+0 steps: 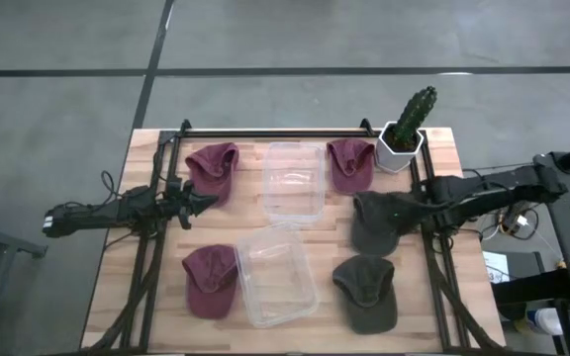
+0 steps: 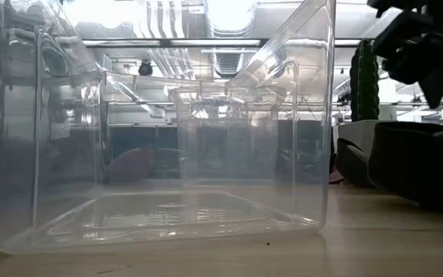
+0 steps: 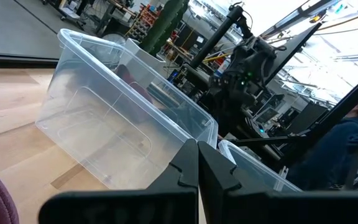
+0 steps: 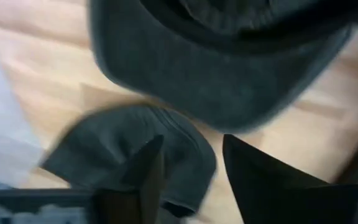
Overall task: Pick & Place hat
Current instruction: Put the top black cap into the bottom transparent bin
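Right end effector point(image 1: 426, 210) hangs over the dark grey hat point(image 1: 376, 220) at the right side of the bench point(image 1: 146, 297), and your wrist view shows its fingers point(image 4: 143, 171) spread apart with fabric between and beneath them, nothing gripped yet. You are, on my reading, at the approach stage of a pick: the spread is what you need to straddle a fold of cloth before you close.

That hat lies flat, near the potted cactus point(image 1: 409, 127) and just behind a second grey hat point(image 1: 367, 291). Note that both grey hats fill the wrist view, one overlapping the other in the frame; whether they touch I cannot tell. Your risk is catching the wrong one, or both.

Three maroon hats sit on the bench: one far left point(image 1: 214, 168), one near left point(image 1: 211, 280), one far right beside the cactus point(image 1: 349, 162). Two clear plastic bins occupy the centre, far point(image 1: 294, 179) and near point(image 1: 276, 274), both apparently empty, so no placement looks done.

Left end effector point(image 1: 204, 203) waits with its fingers point(image 3: 188, 168) together, empty, just beside the far-left maroon hat and pointed toward the bins.
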Tool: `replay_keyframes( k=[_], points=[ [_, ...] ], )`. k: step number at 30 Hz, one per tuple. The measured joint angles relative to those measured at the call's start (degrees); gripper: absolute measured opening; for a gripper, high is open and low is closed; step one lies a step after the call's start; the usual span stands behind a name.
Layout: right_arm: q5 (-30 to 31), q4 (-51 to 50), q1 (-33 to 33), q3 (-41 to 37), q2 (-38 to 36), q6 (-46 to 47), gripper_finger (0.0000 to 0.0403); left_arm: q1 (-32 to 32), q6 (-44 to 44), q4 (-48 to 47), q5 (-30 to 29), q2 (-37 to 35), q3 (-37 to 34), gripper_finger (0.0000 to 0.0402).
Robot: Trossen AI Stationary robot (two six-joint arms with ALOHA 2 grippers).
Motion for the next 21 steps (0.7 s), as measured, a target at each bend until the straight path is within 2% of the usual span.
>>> replay_keyframes(
  k=[3, 6, 10, 15, 21],
  points=[
    [-3.2, -1.0, 1.3, 0.2, 3.2, 0.2, 0.0194, 0.0, 0.0, 0.0, 0.0, 0.0, 0.0, 0.0000],
    [-6.0, -1.1, 2.8, -0.5, 6.0, 0.5, 0.0200, 0.0, 0.0, 0.5, 0.0, 0.0, -0.1, 0.0000],
    [-6.2, -1.0, 5.0, -1.5, 8.1, 1.9, 0.0201, 0.0, 0.0, 0.9, 0.0, 0.0, -0.1, 0.0000],
    [-6.0, -0.7, 7.0, -3.6, 8.1, 5.0, 0.0201, 0.0, 0.0, 1.0, 0.0, 0.0, -0.1, 0.0000],
    [-4.0, 2.3, 7.5, -9.0, 4.5, 9.5, 0.0200, 0.0, 0.0, 1.1, 0.0, 0.0, -0.1, 0.0000]
  ],
)
